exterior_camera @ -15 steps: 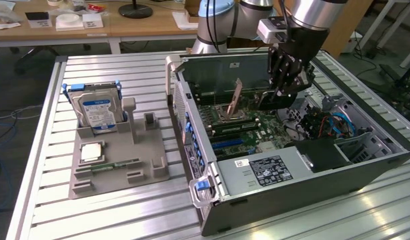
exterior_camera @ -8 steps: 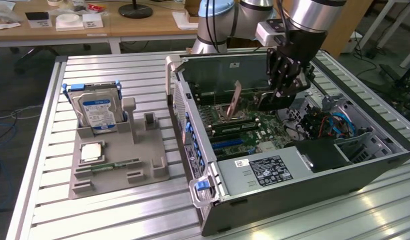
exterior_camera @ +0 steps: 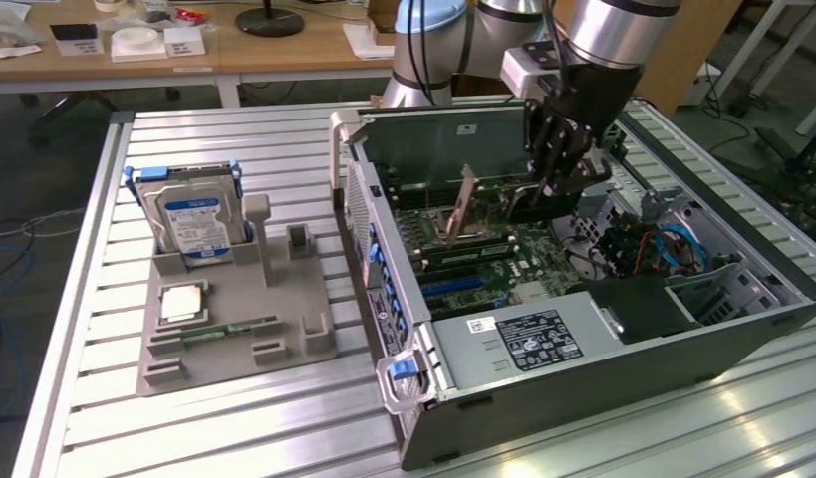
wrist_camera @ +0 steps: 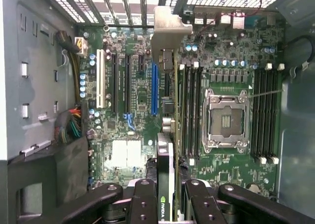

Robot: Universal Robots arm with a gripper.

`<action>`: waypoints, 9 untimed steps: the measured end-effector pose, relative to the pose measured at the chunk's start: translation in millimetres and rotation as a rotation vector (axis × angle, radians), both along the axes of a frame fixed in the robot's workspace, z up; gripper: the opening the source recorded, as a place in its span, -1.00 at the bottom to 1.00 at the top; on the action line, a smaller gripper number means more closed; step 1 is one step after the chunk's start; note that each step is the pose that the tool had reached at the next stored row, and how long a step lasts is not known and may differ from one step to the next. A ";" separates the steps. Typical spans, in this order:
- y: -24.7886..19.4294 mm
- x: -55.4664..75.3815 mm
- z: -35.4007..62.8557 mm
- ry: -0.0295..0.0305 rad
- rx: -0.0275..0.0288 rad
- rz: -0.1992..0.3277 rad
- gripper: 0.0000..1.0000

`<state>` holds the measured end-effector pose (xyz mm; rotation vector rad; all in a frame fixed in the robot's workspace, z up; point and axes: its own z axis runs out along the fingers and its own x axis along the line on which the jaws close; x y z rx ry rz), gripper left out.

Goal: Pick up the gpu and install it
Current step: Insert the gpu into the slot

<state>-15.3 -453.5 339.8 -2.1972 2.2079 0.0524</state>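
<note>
Gripper (exterior_camera: 561,184), upper right of exterior view, clamped on gpu (wrist_camera: 166,150) edge. We think gpu light, stiff, breakable; hold edges.

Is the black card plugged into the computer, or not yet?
Not plugged in. The gripper holds the gpu on edge above the motherboard, beside the blue slot.

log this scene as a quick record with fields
gripper: black-fingered gripper, shut on the card
held: thin black gpu card with silvery bracket
location: inside the open grey computer case, above the green motherboard
card state: edge-on to the board, apparently not yet seated
outside the case: silver hard drive with blue-white label standing in a grey holder
</note>
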 end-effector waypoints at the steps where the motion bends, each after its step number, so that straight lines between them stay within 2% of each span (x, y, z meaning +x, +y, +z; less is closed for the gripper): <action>1: 0.0 -1.0 -0.8 0.0000 -0.0001 0.000 -0.47; 6: -0.1 -4.4 -7.7 0.0001 -0.0005 0.002 -0.47; 9: -0.1 -4.5 -7.7 0.0002 -0.0008 0.002 -0.47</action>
